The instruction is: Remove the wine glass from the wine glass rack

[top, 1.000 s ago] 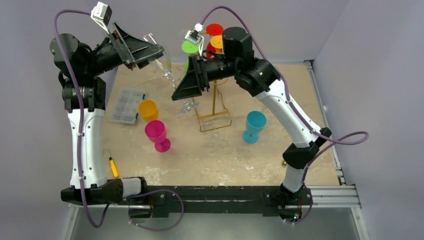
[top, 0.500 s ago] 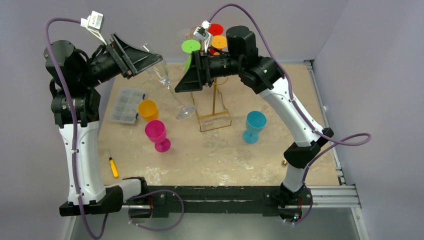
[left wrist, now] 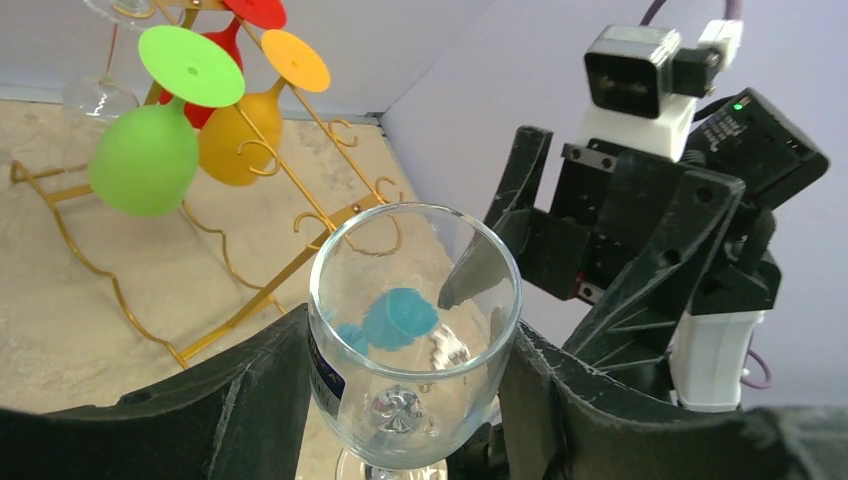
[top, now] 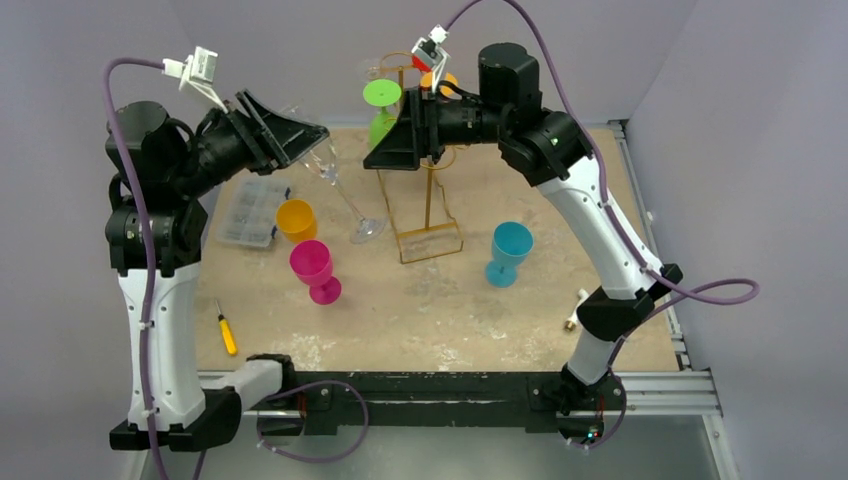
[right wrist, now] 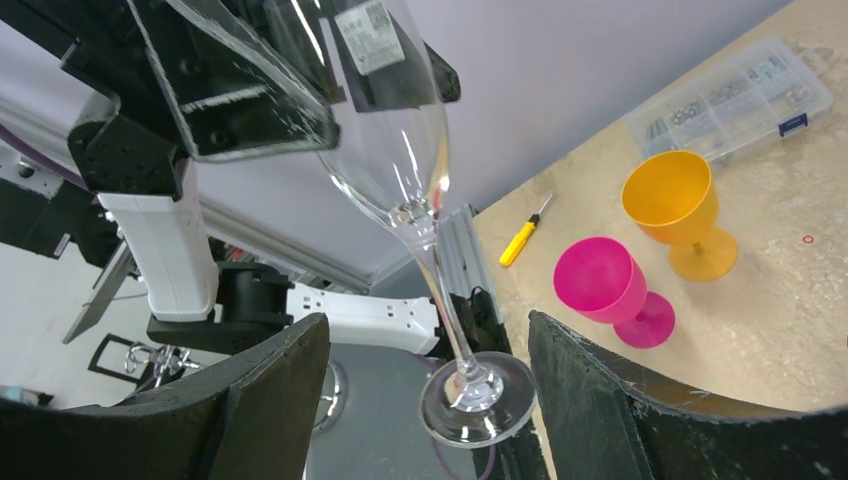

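Note:
The clear wine glass [top: 367, 228] hangs tilted in the air left of the rack, foot lowest. My left gripper [top: 310, 135] is shut on its bowl [left wrist: 415, 330], one finger on each side. The gold wine glass rack [top: 428, 205] stands mid-table with a green glass [left wrist: 145, 165], an orange glass [left wrist: 240, 135], a red one and a clear one hanging from its arms. My right gripper [top: 378, 160] is open beside the rack's top. In the right wrist view the glass's foot [right wrist: 478, 398] sits between my right gripper's [right wrist: 430, 400] fingers with a gap on both sides.
On the table stand a pink goblet [top: 312, 265], an orange goblet [top: 296, 218] and a teal goblet [top: 510, 250]. A clear parts box [top: 250, 208] lies at the left. A yellow screwdriver [top: 227, 335] lies near the front left.
My right gripper has opened wider and moved toward the back of the table, away from the glass's stem. My left arm has shifted and kept the glass, whose foot has swung slightly left.

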Tool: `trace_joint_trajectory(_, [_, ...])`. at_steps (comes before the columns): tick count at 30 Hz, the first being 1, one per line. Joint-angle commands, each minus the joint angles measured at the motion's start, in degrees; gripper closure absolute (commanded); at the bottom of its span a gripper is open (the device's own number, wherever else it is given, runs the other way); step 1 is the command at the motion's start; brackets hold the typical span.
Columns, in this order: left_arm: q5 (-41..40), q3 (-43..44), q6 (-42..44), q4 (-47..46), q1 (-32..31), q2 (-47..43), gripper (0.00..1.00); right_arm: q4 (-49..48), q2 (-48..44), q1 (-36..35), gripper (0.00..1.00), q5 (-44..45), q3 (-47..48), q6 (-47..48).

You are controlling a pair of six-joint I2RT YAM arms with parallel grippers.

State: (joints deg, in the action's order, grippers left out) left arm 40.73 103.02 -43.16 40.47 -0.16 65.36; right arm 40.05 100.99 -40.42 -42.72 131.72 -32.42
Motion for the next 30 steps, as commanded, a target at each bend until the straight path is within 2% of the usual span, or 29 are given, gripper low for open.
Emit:
trace_joint_trajectory(1, [-7.61,-5.3,3.86,-5.43,-2.3,-4.64,1.0,-1.33,-2.57,0.38,0.28,1.25,0.06,1.04])
trace_joint_trajectory(12, [-17.53,-19.78,8.32,-17.39,-4.84,-13.41,1.0,-2.0,-3.34,0.75,0.28,1.76,-1.12,1.12])
trace_joint_trajectory(23, [-25.07,-22.49,17.36,-15.13,-8.54,-14.0,1.0,-2.58,-3.41,0.8,0.28,1.94,-1.87,0.78])
trace_joint_trajectory(30, [-30.81,-21.99,24.66,-11.39,-15.04,-10.91,1.0,-2.71,-3.43,0.79,0.29,2.18,-2.3,0.57])
